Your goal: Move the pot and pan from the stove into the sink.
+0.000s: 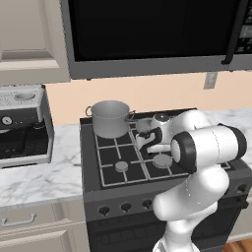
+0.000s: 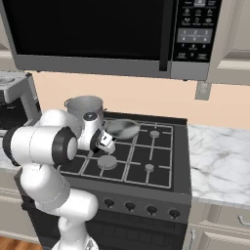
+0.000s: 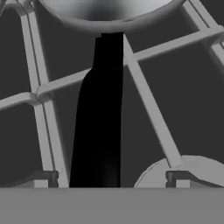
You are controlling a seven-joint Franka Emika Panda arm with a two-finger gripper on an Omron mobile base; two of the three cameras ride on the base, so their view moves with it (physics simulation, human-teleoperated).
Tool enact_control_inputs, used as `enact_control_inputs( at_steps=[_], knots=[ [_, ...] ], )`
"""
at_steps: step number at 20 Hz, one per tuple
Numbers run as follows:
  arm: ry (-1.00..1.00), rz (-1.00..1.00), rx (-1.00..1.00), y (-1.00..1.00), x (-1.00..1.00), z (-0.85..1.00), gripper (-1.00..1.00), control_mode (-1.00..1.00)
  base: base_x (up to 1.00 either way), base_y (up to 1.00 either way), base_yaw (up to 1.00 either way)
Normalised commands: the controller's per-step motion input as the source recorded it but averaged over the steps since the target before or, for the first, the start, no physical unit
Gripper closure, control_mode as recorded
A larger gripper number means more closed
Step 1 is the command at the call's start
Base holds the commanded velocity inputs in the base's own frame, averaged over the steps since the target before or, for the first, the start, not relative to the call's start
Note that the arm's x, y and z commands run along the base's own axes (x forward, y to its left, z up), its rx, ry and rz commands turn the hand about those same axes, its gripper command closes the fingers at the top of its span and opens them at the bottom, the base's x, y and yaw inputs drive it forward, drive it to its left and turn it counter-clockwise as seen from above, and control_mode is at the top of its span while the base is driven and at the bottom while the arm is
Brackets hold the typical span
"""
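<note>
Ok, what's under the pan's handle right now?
Under the black handle of the pan lie the stove grates. The handle covers whatever sits directly beneath it.

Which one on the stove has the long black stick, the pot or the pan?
The pan. It is shallow, with one long black handle running toward the open tool. The tall pot has only small loop handles.

pot [image 1: 110, 119]: plain grey metal
pan [image 2: 122, 129]: grey, black handle
stove [image 2: 146, 161]: black, grey grid grates
bench [image 1: 39, 172]: white marble, grey veins
wall [image 2: 136, 95]: peach
</note>
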Motion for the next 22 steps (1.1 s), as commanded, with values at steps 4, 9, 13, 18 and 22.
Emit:
enact_control_inputs(
  at_steps=[4,9,13,18,22],
  knots=[
    [0.0,-0.01,0.0,0.0,0.0,0.0,1.0,-1.0,0.0,0.0,0.0],
    [0.01,-0.06,0.0,0.01,0.04,0.47,1.0,-1.0,0.0,0.0,0.0],
    [0.04,-0.01,0.0,0.0,0.0,0.88,1.0,-1.0,0.0,0.0,0.0],
    [0.09,0.01,-0.02,0.0,-0.29,0.78,1.0,-1.0,0.0,0.0,0.0],
    [0.04,0.06,-0.05,0.0,-0.79,0.54,1.0,-1.0,0.0,0.0,0.0]
  ],
)
